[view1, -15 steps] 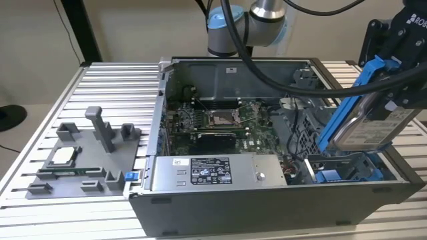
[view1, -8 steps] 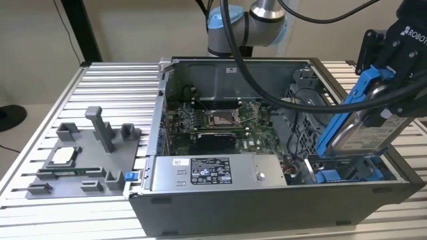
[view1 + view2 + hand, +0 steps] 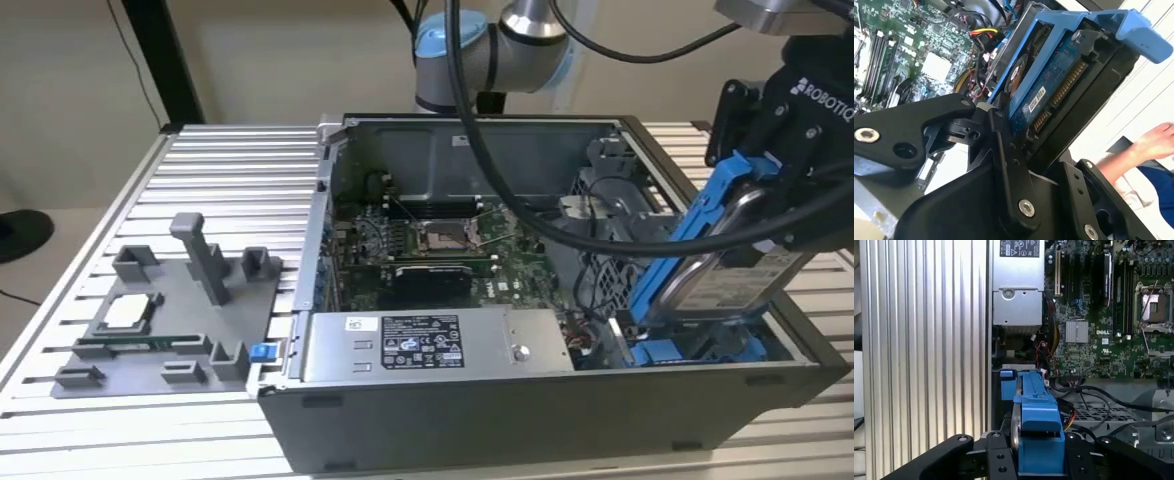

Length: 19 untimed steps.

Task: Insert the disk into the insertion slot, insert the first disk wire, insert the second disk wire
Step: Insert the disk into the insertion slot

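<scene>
My gripper [image 3: 774, 190] is shut on the disk [image 3: 727, 285], a silver drive with a white label in a bright blue carrier. It holds the disk tilted, lower end down, over the insertion slot [image 3: 694, 345] with blue clips at the case's front corner on the exterior view's right. In the second wrist view the disk [image 3: 1054, 85] shows its circuit board and connector between the black fingers [image 3: 999, 150]. In the first wrist view the carrier [image 3: 1036, 410] points toward the slot [image 3: 1009, 377]. Loose red, yellow and black wires [image 3: 984, 32] lie nearby; I cannot tell which are the disk wires.
The open case holds a motherboard [image 3: 427, 240], a silver power-supply box [image 3: 427, 345] and a perforated cage [image 3: 607, 270]. A thick black cable [image 3: 574, 235] from the arm loops above it. A grey fixture [image 3: 160, 320] sits on the ribbed table. A person's hand [image 3: 1154, 142] is close by.
</scene>
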{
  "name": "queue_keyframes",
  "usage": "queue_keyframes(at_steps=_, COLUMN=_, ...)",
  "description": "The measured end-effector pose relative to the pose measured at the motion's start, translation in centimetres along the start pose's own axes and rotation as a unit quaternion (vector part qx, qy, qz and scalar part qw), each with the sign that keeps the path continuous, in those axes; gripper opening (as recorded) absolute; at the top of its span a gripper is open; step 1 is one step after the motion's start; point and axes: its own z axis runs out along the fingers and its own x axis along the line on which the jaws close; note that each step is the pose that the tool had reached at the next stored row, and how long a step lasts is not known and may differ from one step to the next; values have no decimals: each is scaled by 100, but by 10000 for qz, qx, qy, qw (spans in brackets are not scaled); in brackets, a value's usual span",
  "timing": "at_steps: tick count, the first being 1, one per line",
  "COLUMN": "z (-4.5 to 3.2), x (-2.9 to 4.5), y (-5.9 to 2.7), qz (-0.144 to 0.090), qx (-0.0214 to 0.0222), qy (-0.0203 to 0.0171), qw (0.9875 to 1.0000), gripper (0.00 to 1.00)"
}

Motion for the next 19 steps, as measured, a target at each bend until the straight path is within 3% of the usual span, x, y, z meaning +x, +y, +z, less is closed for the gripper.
queue_keyframes(at_steps=19, z=341, x=-2, y=-25, qz=25, qx=0, qy=-1, qw=10000, gripper=0)
